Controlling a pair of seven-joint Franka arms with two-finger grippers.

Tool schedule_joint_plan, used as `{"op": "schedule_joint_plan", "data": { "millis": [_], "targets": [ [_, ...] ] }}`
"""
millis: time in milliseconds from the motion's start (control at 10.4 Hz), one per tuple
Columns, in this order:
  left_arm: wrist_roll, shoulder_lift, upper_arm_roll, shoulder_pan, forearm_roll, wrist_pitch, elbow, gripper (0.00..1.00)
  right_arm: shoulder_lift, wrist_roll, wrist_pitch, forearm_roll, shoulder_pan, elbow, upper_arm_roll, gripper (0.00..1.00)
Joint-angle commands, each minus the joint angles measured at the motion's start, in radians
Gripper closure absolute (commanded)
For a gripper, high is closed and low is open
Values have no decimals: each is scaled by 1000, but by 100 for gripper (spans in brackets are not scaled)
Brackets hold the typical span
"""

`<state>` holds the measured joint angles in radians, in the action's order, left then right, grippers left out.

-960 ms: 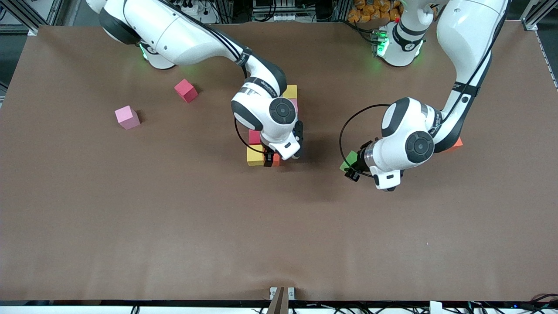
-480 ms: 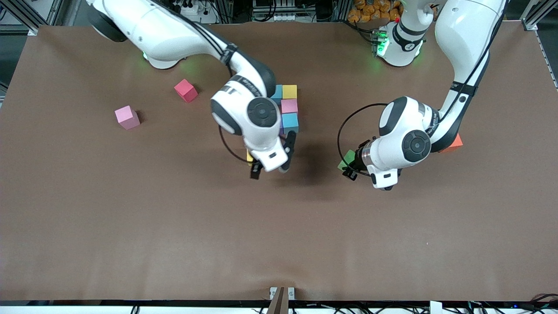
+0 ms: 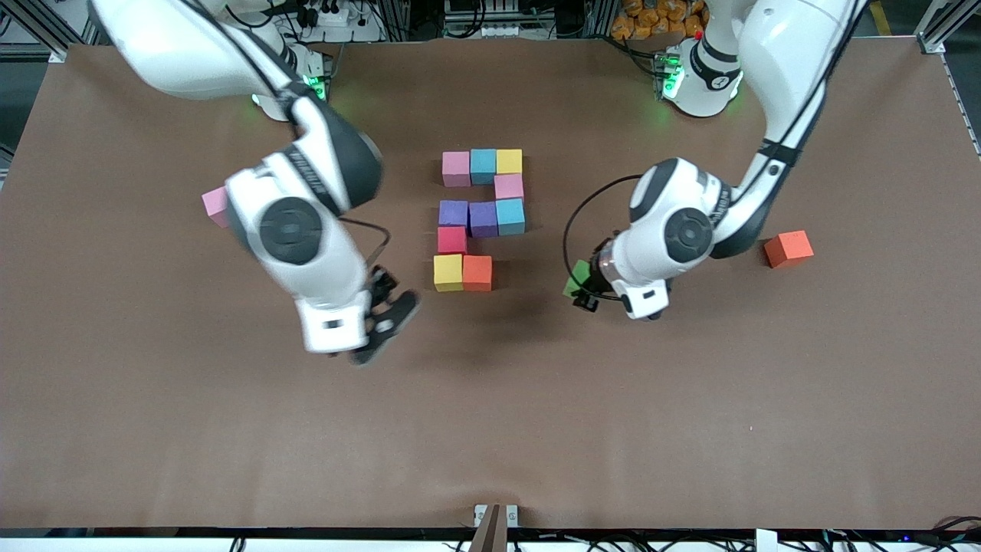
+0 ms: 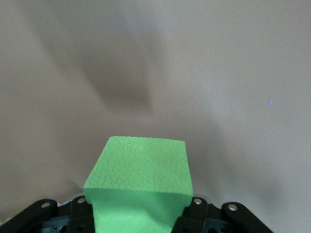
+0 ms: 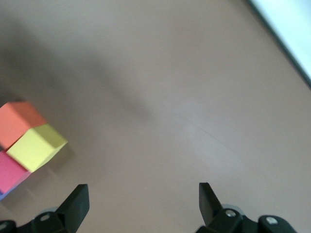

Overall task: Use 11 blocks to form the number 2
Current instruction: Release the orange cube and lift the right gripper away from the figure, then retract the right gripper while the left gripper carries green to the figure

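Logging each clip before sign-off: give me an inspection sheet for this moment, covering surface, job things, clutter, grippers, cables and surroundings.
Surface: brown table, bare nearer the front camera.
Job's things: partial number 2, ten blocks laid; bottom row holds a yellow block and an orange block, its third cell vacant. Loose: pink block, partly hidden by the right arm; red-orange block toward the left arm's end.
Clutter: nothing seen.
Grippers: left gripper shut on the green block, over the table beside the digit; right gripper open, holding nothing, over bare table.
Cables: black loop at the left wrist.
Surroundings: aluminium frame at the table's corners.
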<state>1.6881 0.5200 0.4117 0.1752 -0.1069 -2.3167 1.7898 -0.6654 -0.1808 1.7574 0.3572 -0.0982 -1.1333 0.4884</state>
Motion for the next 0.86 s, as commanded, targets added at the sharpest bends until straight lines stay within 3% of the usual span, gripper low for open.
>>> {"op": "schedule_joint_plan", "data": {
  "millis": [0,384,576,768],
  "targets": [
    [170,50,-16,90,-8,-124,26,100,76,366,-12,-11,69,-34,15,0],
    [393,135,-24,181,136,-193,13,100,264,590,-3,-36,188,-228,24,0],
    [398,190,-40,234,151,-237,-16,100,384,610,28,-154,234,-339,22,0],
    [406,201,-51,248,147,-237,-33,100,481,627,74,-190,247,-466,21,0]
  ]
}}
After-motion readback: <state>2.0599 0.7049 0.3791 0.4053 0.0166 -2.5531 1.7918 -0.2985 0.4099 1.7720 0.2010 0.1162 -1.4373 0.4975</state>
